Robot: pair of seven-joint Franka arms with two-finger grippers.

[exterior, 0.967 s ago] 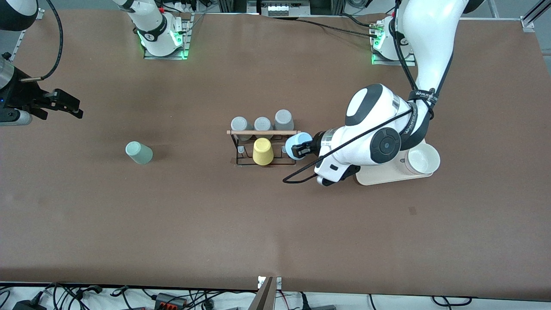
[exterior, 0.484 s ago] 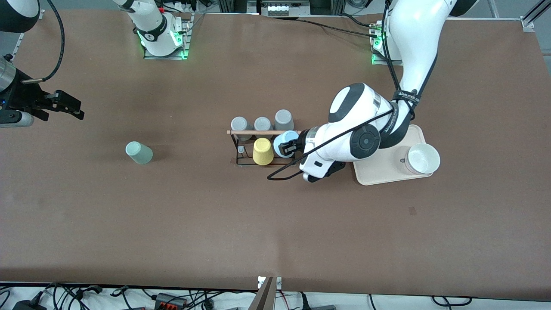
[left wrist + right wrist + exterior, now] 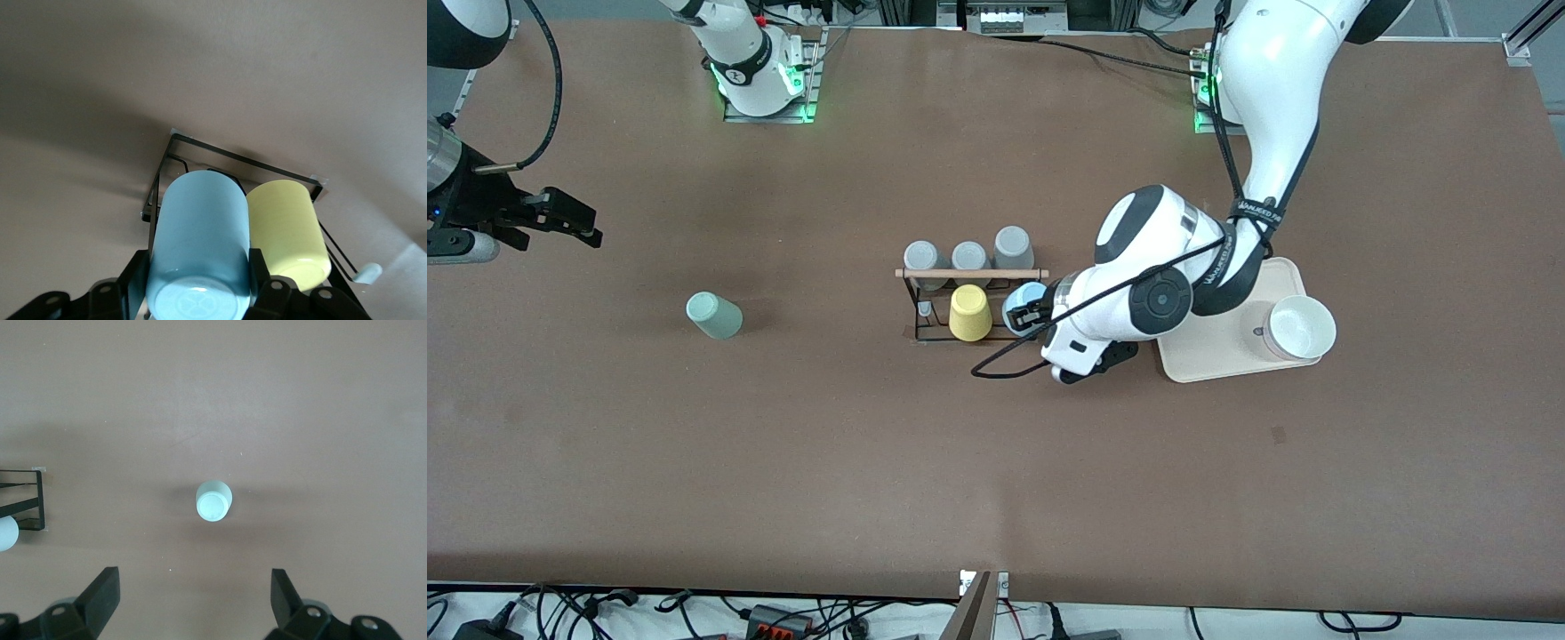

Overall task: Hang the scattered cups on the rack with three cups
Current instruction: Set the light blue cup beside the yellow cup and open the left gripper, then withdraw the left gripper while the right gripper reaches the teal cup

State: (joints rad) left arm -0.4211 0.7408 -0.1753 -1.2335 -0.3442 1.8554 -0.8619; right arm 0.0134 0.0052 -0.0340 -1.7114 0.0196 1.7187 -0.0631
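My left gripper [image 3: 1033, 313] is shut on the pale blue cup [image 3: 1020, 304] and holds it at the black wire rack [image 3: 914, 307], at the end nearer the left arm's side, right beside the yellow cup [image 3: 969, 313]. In the left wrist view the blue cup [image 3: 200, 240] sits between my fingers [image 3: 137, 273], touching the yellow cup [image 3: 287, 230], over the rack's frame [image 3: 233, 155]. The sage green cup [image 3: 713, 315] stands alone on the table toward the right arm's end. My right gripper [image 3: 569, 220] is open and empty above the table there; its wrist view shows the green cup [image 3: 214, 501] below.
Three grey cups [image 3: 969, 256] hang along the rack's wooden rod [image 3: 938, 273]. A cream tray [image 3: 1209, 360] with a white bowl [image 3: 1301, 327] lies beside the left arm's forearm. A black cable [image 3: 996, 369] loops below the left wrist.
My left gripper has carried the blue cup toward the rack and lowered it beside the yellow cup. The right gripper and the green cup have stayed put.
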